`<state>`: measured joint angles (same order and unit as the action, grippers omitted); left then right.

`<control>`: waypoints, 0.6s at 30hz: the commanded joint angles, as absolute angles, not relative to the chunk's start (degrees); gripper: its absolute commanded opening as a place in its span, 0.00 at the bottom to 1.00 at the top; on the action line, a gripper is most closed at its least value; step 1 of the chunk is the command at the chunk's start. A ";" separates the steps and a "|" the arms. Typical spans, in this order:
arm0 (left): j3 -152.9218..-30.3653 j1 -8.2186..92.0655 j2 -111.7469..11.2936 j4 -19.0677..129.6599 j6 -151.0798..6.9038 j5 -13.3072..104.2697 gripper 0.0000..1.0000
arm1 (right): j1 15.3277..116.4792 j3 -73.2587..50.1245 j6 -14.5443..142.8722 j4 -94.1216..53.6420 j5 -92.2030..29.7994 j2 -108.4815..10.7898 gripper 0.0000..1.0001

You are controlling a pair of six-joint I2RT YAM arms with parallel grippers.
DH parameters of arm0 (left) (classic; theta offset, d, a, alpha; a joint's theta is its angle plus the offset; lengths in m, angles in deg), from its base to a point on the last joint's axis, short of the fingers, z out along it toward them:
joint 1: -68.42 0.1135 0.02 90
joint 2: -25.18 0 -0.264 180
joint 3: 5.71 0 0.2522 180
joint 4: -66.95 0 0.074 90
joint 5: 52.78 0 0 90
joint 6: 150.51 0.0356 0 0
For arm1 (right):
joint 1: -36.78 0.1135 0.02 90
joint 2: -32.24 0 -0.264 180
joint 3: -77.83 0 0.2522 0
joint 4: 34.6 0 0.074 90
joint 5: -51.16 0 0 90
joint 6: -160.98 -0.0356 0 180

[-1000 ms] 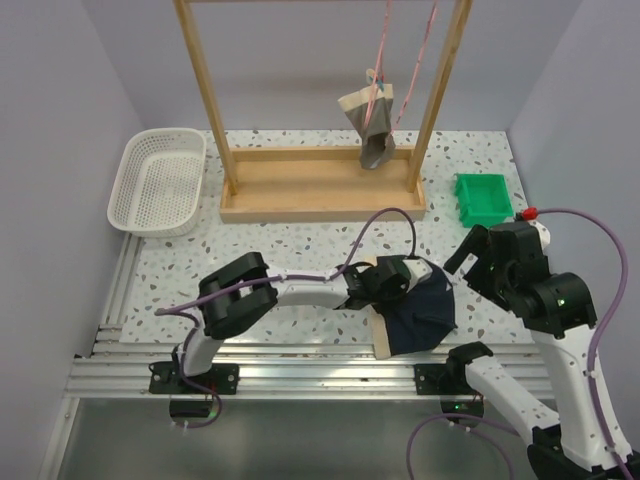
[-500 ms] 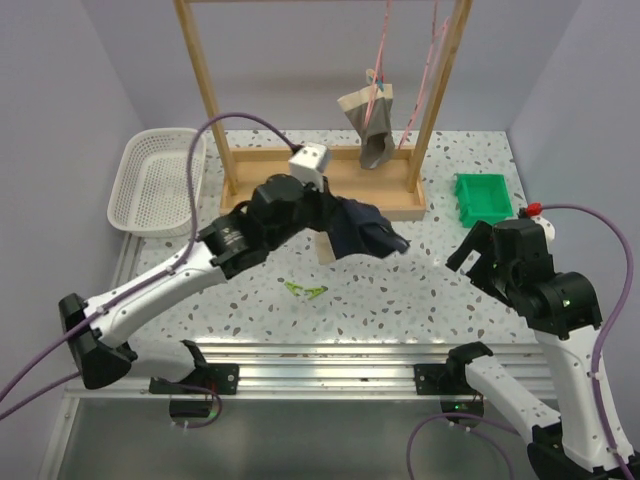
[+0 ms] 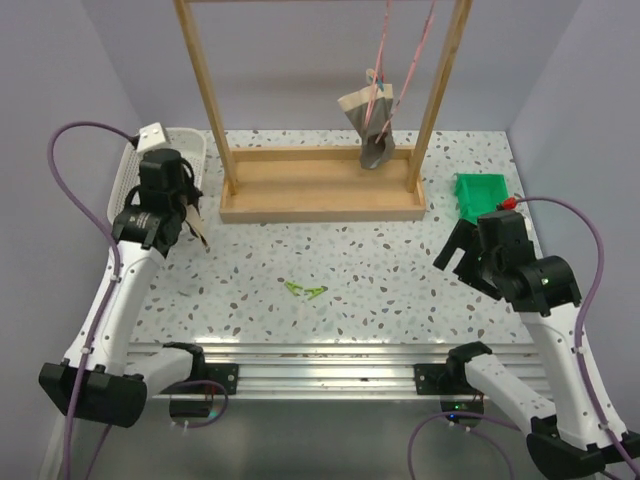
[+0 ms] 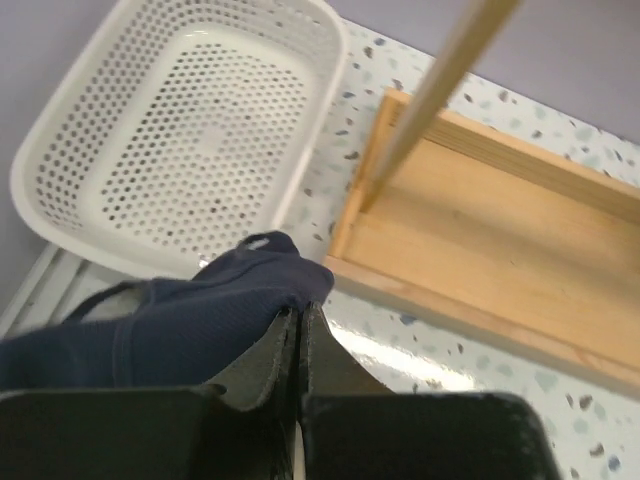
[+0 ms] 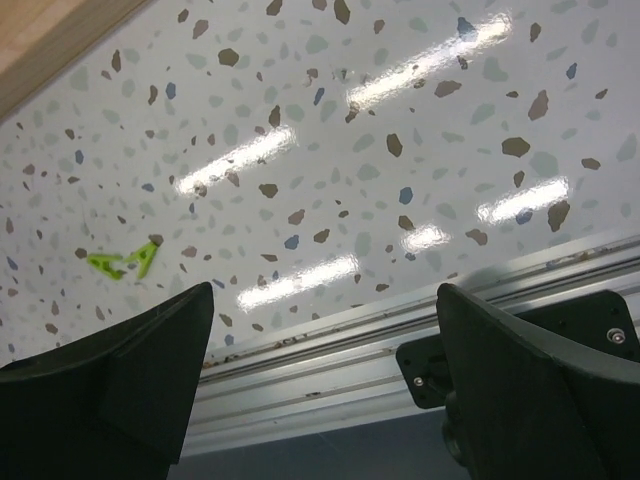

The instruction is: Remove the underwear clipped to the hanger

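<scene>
Navy underwear (image 4: 180, 320): one pair, pinched in my left claw (image 4: 298, 318); white basket (image 4: 70, 130) just beyond it. Grey underwear (image 3: 373, 132): hanging, well beyond. My right claw (image 5: 325, 295): spread wide.

The left arm (image 3: 112, 290) reaches far forward along the left side, its wrist bent over at the far end. The left gripper (image 4: 298, 320) has its 2 jaws pressed together, pinching a fold of the dark navy briefs (image 4: 180, 320). The right arm (image 3: 560, 330) stands folded at the right. The right gripper (image 5: 325, 300) points downward, its 2 jaws spread wide with nothing between them.
</scene>
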<state>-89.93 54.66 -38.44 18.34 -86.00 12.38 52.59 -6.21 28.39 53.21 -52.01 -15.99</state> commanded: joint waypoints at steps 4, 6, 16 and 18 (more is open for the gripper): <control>-95.39 68.33 -49.32 30.77 -82.57 20.08 0.00 | 52.77 -2.47 33.35 47.46 -45.26 -17.60 0.96; -98.30 71.04 -53.11 33.32 -82.13 21.04 0.00 | 52.86 -1.59 34.59 46.49 -43.94 -17.86 0.96; -119.75 74.05 -73.78 36.05 -79.05 11.65 0.00 | 52.77 -1.76 38.46 45.70 -42.36 -19.35 0.97; -123.33 74.75 -77.36 35.09 -78.44 12.43 0.21 | 52.77 -2.20 38.90 45.52 -42.10 -19.62 0.98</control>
